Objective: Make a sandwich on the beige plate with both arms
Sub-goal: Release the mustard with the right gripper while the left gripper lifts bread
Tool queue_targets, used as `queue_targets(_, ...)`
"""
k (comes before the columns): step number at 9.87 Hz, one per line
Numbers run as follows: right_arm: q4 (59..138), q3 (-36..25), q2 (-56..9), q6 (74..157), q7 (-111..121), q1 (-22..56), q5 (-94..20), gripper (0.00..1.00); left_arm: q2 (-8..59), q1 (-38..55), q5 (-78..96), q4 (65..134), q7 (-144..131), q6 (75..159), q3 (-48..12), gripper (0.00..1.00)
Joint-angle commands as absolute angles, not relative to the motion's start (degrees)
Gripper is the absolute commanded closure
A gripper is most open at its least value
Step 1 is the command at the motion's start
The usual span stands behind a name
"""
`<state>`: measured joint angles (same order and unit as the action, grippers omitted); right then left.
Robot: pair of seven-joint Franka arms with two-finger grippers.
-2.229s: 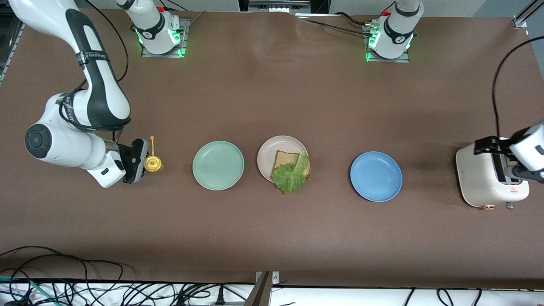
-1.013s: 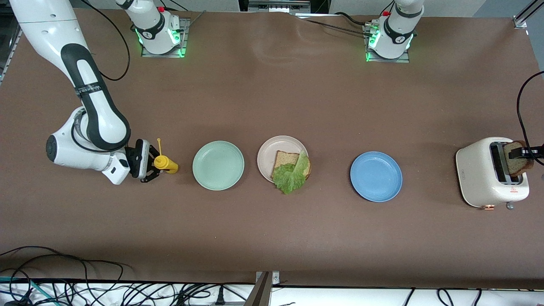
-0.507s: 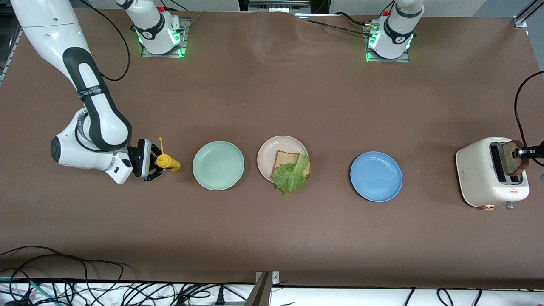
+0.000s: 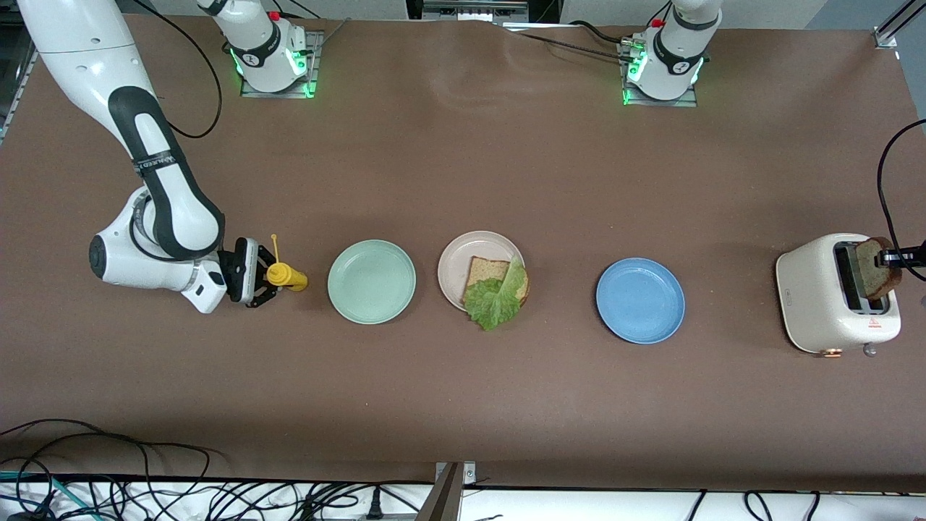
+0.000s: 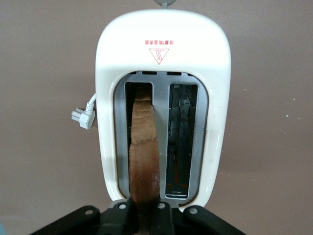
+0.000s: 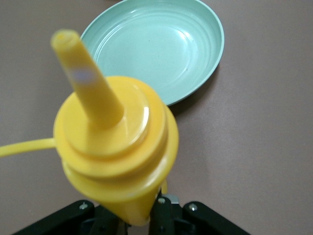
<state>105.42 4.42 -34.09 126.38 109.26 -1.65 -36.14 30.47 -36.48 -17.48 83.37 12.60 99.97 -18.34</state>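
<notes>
- On the round pale beige-pink plate (image 4: 463,262), midway along the brown table (image 4: 463,398), lies one square brown bread slice (image 4: 483,272) with a ruffled green lettuce leaf (image 4: 496,298) draped over it; the leaf hangs over the plate's rim on the side nearer the front camera.
- Beside it, toward the right arm's end, sits the round mint green plate (image 4: 371,281) (image 6: 161,49); toward the left arm's end sits the round blue plate (image 4: 640,300). Both hold nothing.
- Just beside the mint green plate, the right arm's black two-finger gripper (image 4: 262,275) (image 6: 142,215) is closed on the yellow squeeze bottle (image 4: 286,276) (image 6: 115,152), which is tipped over with its base toward that plate.
- At the left arm's end of the table stands the cream two-slot toaster (image 4: 817,289) (image 5: 161,63), with a white plug (image 5: 83,115) lying beside it.
- Over the toaster, the left arm's black two-finger gripper (image 4: 893,257) (image 5: 142,218) pinches a second brown bread slice (image 4: 877,268) (image 5: 143,156) by its edge; the slice stands on edge above one slot, its lower part apparently within the opening.
</notes>
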Motion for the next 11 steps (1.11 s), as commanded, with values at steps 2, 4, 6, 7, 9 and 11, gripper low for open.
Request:
queue_targets(2,106.0,4.8,-33.5,125.2,111.2,-2.5,-37.9,0.98,28.7,-34.4,-16.4,80.4,12.2,94.2,-19.3,1.0)
queue_targets(4,106.0,4.8,-33.7,125.3,111.1,-2.5,-38.0,0.94,28.5,-31.4,-16.8,73.8,12.5,86.2,-19.4,1.0)
queue_targets(6,106.0,4.7,-34.2,125.2,111.3,-2.5,-38.0,0.92,28.3,-28.8,-17.1,69.4,12.7,80.5,-19.5,1.0)
queue_targets(7,105.9,4.7,-34.1,125.2,110.9,-2.5,-38.0,0.72,26.7,-27.7,-17.1,69.3,12.7,80.1,-19.4,1.0)
queue_targets(9,105.8,4.7,-33.7,125.1,110.7,-3.7,-38.1,0.29,25.9,-25.0,-13.3,69.3,12.8,78.9,-21.1,1.0)
queue_targets(11,105.4,4.0,-33.0,122.2,109.9,-4.0,-39.3,0.0,26.0,-24.3,-8.8,69.3,12.7,78.8,-24.2,1.0)
